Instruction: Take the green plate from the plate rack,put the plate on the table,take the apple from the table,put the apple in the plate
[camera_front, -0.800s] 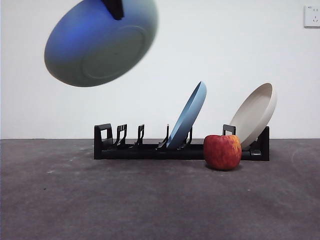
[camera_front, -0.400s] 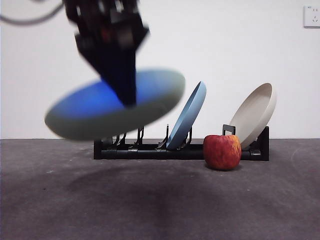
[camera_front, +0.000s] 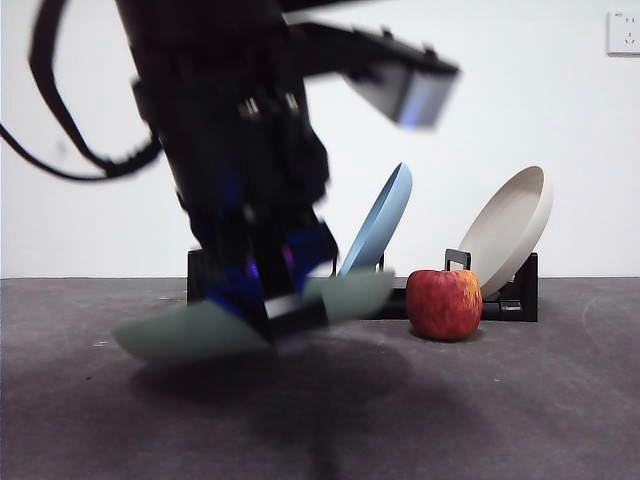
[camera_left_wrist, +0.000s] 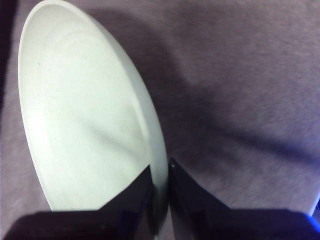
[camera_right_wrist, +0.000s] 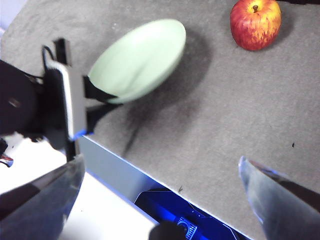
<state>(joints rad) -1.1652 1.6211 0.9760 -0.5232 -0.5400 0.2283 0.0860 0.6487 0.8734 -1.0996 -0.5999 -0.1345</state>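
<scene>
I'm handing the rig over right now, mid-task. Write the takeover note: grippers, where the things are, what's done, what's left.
Left gripper: shut on the green plate, clamping its rim; the plate is low over the table, tilted, not yet clearly resting.
Right gripper: open, empty, held off near the table's edge.
The apple sits on the table in front of the plate rack, untouched.
The blue plate and beige plate lean in the rack.
Done: green plate taken out of the rack.
Left: set it flat, release, pick up the apple, put it in the plate.
</scene>
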